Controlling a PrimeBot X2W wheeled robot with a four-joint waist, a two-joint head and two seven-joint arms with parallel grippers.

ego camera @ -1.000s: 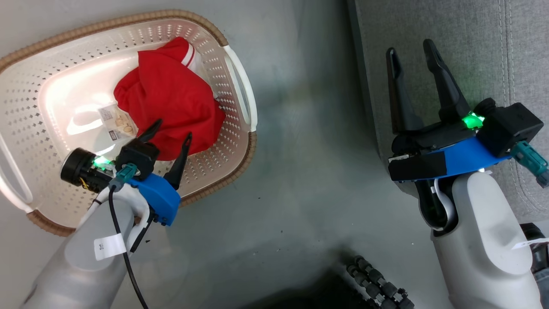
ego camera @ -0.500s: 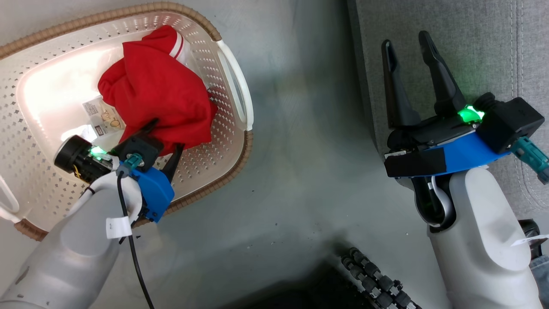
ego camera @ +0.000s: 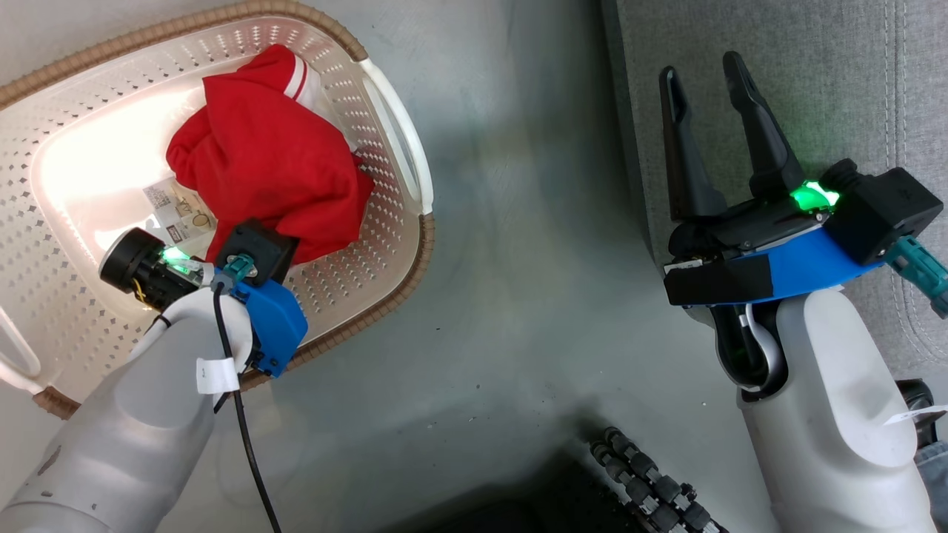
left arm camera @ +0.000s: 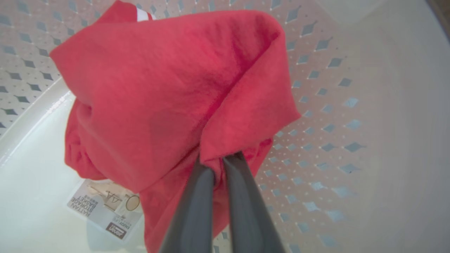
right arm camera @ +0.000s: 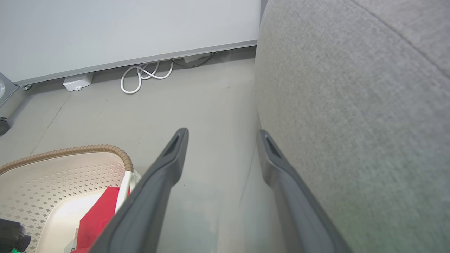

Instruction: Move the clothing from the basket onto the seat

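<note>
Left hand [left arm camera: 219, 160]: fingers together, clamped on a fold of the red clothing [ego camera: 274, 163]. The garment is bunched inside the basket [ego camera: 427, 244], toward its right wall, with a white stripe showing at the far edge.

Label sticker [left arm camera: 105, 207] on the basket bottom, partly under the cloth. It reads "RATTAN STORAGE BASKET", upside down in the left wrist view. Its dark brand tab is hard to read.

Right hand [ego camera: 701, 68]: fingers apart, holding nothing, over the edge of the grey seat [ego camera: 815, 89].

The basket stands on the floor [ego camera: 518, 296], apart from the seat.
</note>
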